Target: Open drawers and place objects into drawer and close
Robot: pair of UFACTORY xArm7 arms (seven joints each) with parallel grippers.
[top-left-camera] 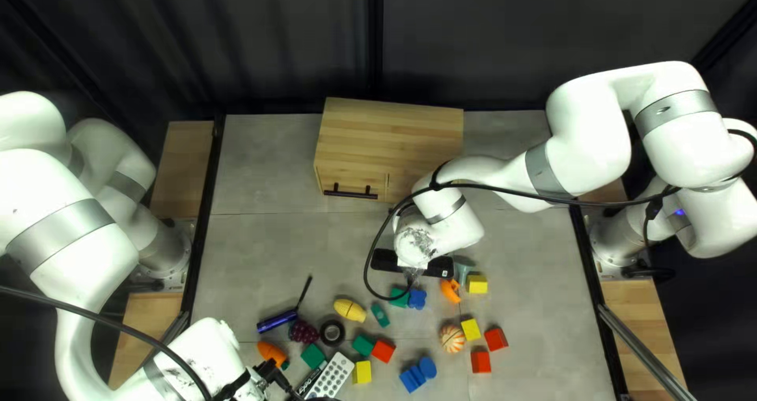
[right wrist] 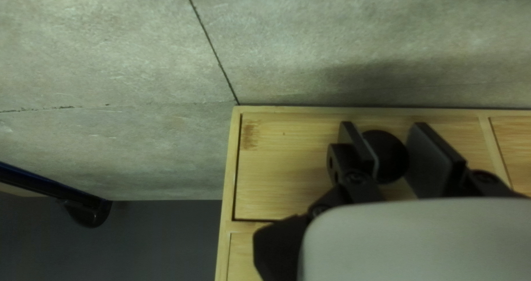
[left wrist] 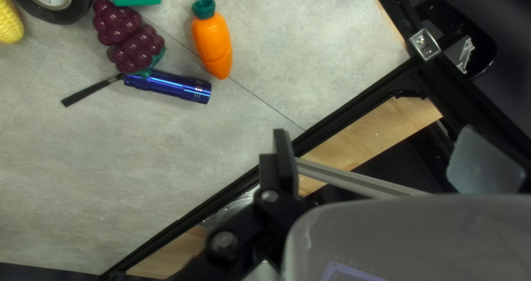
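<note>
At the lower left of the top left view, my left gripper (top-left-camera: 272, 376) hangs beside the orange carrot (top-left-camera: 270, 352). In its wrist view my left gripper (left wrist: 381, 154) is open, empty, over the table's edge; a blue flashlight (left wrist: 171, 86), grapes (left wrist: 128, 37) and the carrot (left wrist: 214, 42) lie ahead. My right gripper (top-left-camera: 418, 247) is in front of the wooden cabinet (top-left-camera: 392, 137), its fingertips hidden by the wrist. In its wrist view the right gripper (right wrist: 394, 155) is shut on a round black knob (right wrist: 385, 155) of a closed drawer (right wrist: 293, 165).
Several blocks, including a red one (top-left-camera: 495, 339), surround a striped ball (top-left-camera: 452, 339), a tape roll (top-left-camera: 332, 332), yellow corn (top-left-camera: 349, 310) and a white remote-like object (top-left-camera: 330, 376). A long black object (top-left-camera: 438, 267) lies under the right wrist. A bar handle (top-left-camera: 351, 192) projects from the cabinet's front.
</note>
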